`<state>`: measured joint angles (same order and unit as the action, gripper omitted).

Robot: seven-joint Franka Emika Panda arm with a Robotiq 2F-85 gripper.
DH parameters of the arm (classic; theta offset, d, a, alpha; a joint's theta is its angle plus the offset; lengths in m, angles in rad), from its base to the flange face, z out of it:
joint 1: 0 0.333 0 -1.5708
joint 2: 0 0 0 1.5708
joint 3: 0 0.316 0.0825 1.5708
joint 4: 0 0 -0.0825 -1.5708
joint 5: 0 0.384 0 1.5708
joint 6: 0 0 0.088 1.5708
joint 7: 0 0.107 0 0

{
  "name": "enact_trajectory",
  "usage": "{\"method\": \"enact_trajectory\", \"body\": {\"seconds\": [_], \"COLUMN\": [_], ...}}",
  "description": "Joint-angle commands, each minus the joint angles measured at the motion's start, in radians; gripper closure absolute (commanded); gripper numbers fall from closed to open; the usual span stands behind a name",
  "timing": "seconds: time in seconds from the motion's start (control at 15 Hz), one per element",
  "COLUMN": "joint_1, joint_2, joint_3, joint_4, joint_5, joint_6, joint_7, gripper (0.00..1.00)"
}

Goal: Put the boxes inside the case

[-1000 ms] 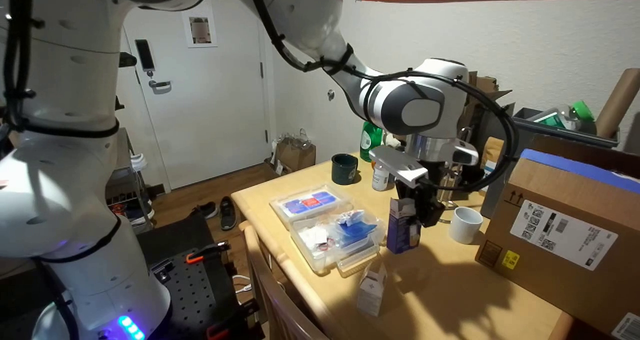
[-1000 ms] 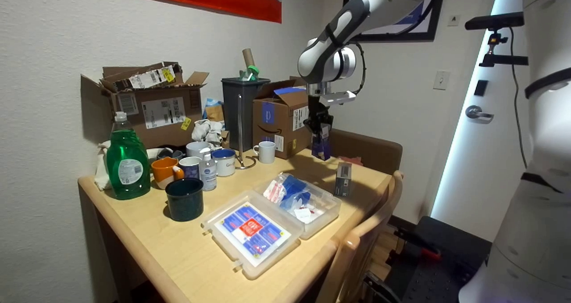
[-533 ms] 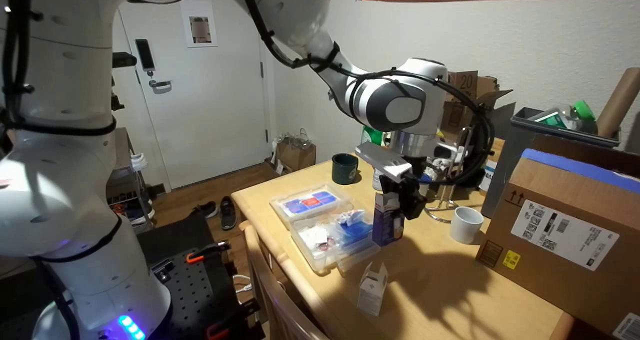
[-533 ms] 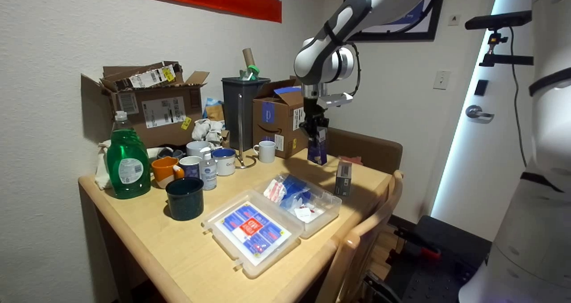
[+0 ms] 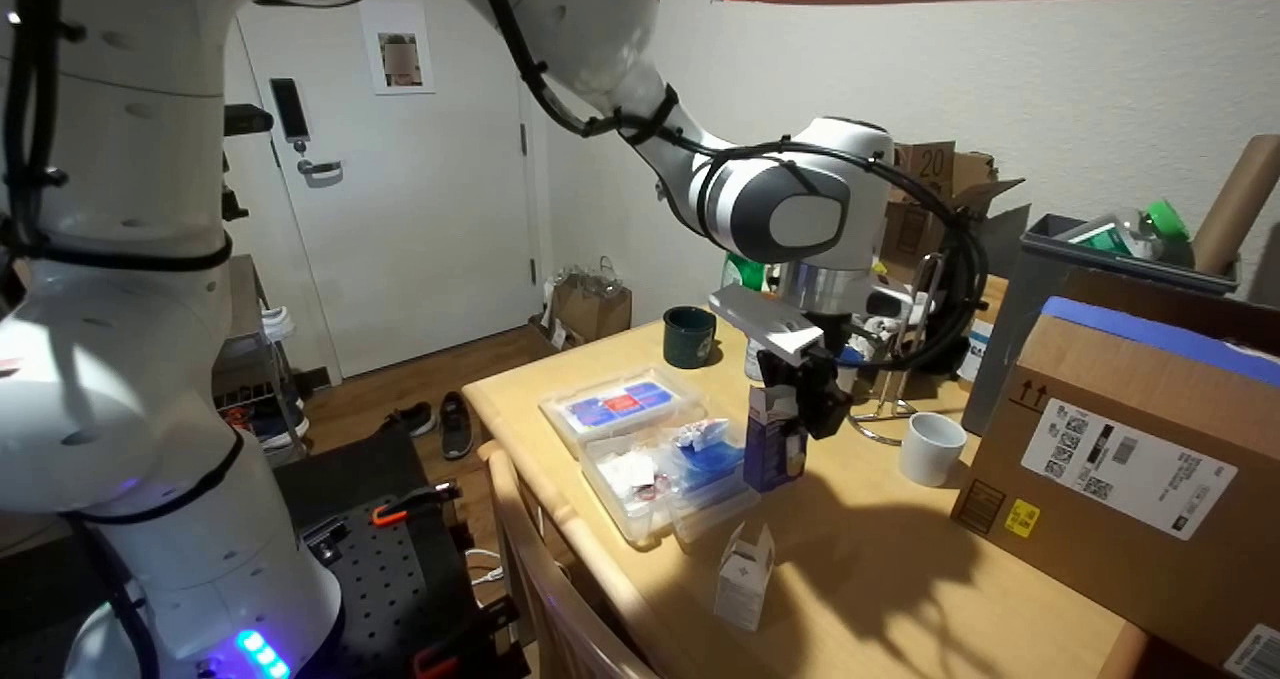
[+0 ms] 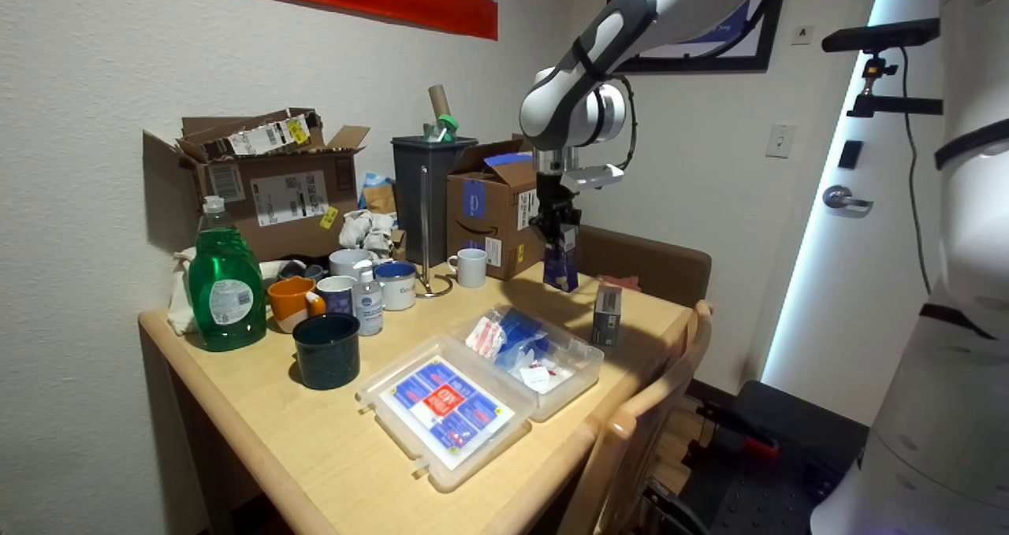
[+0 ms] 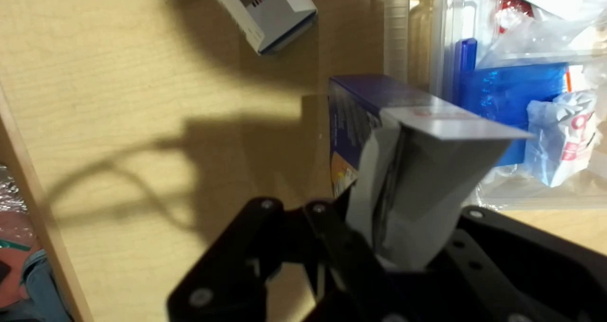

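My gripper (image 7: 405,220) is nearly closed, its jaws pinching the white-flapped upper end of the dark blue box (image 5: 772,454). That box hangs over the wooden table (image 5: 860,634), its printed body below the jaws. With it as the middle of my dial in an exterior view, the whitish-grey box (image 5: 742,589) rests on the table near it, at six o'clock. Also near, the clear plastic case (image 5: 612,504) lies open, its filled half at nine o'clock and its labelled half farther off at ten. I make out a blue pack (image 7: 514,92) and a crumpled white packet (image 7: 559,139) in the filled half. My wrist view puts that half at about two o'clock and the whitish-grey box between ten and eleven. Farther out, a white mug (image 5: 930,451) stands at three o'clock and a dark green mug (image 5: 688,339) at eleven. Beyond the white mug, also at three, I see a large brown cardboard box (image 5: 1110,469). Farthest away, dark shoes (image 5: 455,426) lie at nine and a white door (image 5: 430,209) at ten.
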<state>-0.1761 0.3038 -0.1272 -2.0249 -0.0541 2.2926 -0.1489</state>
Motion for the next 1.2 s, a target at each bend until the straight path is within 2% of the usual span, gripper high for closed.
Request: {"method": "enact_trajectory", "body": {"seconds": [0.0,0.33,0.73,1.13], "joint_1": [0.003,0.047,0.088,0.079], "joint_2": [0.003,-0.025,-0.02,0.022], "joint_3": [0.006,0.035,0.086,0.142], "joint_4": [0.003,-0.015,-0.005,0.019], "joint_5": [0.006,-0.014,0.015,0.134], "joint_6": [-0.004,-0.035,-0.041,-0.046], "joint_7": [-0.005,0.018,-0.013,-0.098], "gripper": [0.96,0.96,0.96,0.96]}}
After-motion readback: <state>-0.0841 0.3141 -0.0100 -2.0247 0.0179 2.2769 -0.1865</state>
